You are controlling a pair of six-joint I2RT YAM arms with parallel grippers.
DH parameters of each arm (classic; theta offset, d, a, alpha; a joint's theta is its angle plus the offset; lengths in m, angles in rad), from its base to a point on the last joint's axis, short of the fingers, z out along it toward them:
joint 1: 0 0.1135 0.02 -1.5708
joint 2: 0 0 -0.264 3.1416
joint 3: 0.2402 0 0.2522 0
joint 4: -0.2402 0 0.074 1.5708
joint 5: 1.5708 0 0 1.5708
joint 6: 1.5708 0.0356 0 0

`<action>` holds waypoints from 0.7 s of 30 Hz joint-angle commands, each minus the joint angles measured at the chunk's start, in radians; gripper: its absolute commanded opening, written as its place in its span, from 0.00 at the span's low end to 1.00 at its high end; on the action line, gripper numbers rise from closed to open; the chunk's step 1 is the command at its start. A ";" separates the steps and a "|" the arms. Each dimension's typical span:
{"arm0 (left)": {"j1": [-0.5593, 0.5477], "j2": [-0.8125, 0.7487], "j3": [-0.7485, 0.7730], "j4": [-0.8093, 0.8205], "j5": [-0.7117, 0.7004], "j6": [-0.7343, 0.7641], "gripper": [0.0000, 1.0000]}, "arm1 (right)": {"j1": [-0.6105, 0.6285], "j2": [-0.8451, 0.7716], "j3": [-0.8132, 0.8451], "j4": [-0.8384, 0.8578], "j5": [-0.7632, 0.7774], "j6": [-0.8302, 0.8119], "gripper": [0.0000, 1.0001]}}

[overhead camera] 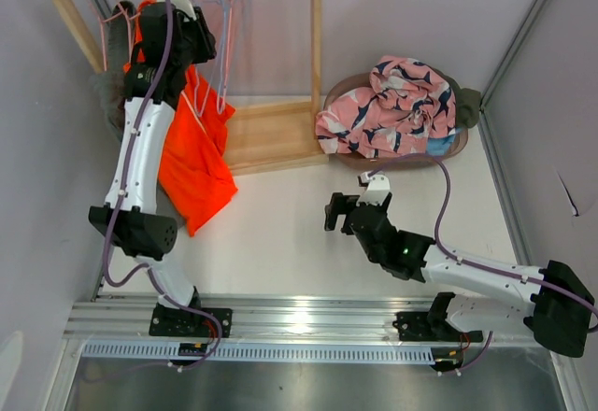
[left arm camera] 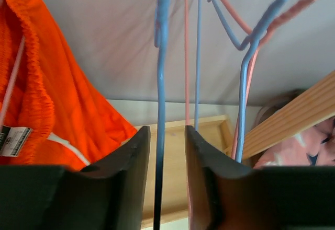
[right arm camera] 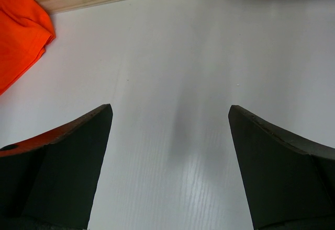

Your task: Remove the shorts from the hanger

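The left gripper (left arm camera: 167, 131) is open a little around the blue hanger (left arm camera: 160, 99), ready to pinch it by the orange shorts (left arm camera: 57, 94), while the right gripper (right arm camera: 168, 108) waits wide open.

White table (overhead camera: 280, 243) carries wooden rack (overhead camera: 271, 140) and basket (overhead camera: 392, 162).

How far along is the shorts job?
Done: pink floral shorts and a dark olive green pair lie in the brown basket. In hand: left gripper straddles a blue wire hanger. Left: bright orange shorts and a grey pair hang on the wooden rack.
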State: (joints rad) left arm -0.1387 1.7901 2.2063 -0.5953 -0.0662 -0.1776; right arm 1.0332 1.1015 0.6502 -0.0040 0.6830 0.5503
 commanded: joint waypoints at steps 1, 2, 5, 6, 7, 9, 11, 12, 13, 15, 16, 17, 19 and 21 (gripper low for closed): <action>0.005 -0.092 0.010 -0.040 0.019 -0.002 0.56 | 0.022 0.003 0.042 0.007 0.058 0.028 0.99; 0.005 -0.116 0.021 -0.052 0.017 -0.005 0.61 | 0.028 0.004 0.043 0.007 0.061 0.030 0.99; 0.004 -0.170 0.039 -0.066 -0.021 -0.003 0.71 | 0.033 0.008 0.046 -0.026 0.066 0.031 1.00; 0.005 -0.184 0.039 -0.067 -0.044 -0.002 0.73 | 0.039 0.009 0.048 -0.028 0.064 0.028 0.99; 0.007 -0.196 0.032 -0.073 -0.090 0.000 0.75 | 0.041 0.009 0.048 -0.028 0.066 0.030 0.99; 0.025 -0.215 0.026 -0.078 -0.107 0.000 0.75 | 0.044 0.009 0.049 -0.033 0.066 0.027 0.99; 0.062 -0.222 0.010 -0.089 -0.110 -0.002 0.76 | 0.047 0.012 0.052 -0.039 0.066 0.025 1.00; 0.077 -0.227 0.006 -0.092 -0.106 -0.003 0.76 | 0.048 0.009 0.054 -0.044 0.067 0.025 0.99; 0.111 -0.232 0.001 -0.092 -0.090 -0.010 0.76 | 0.051 0.009 0.054 -0.047 0.069 0.026 0.99; 0.139 -0.242 -0.026 -0.083 -0.083 -0.019 0.76 | 0.056 0.003 0.045 -0.042 0.073 0.023 0.99; 0.198 -0.254 -0.036 -0.078 -0.078 -0.034 0.76 | 0.056 0.003 0.040 -0.039 0.073 0.022 0.99; 0.217 -0.258 -0.049 -0.064 -0.061 -0.042 0.76 | 0.056 0.003 0.034 -0.019 0.072 0.023 0.99; 0.249 -0.245 -0.043 -0.061 -0.040 -0.063 0.76 | 0.057 0.011 0.014 -0.008 0.064 0.017 0.99; 0.277 -0.227 -0.021 -0.066 -0.021 -0.068 0.76 | 0.056 0.032 0.005 0.042 0.047 0.011 1.00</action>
State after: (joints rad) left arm 0.1078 1.5459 2.1712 -0.6693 -0.1265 -0.2119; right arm 1.0832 1.1110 0.6617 -0.0357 0.7109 0.5499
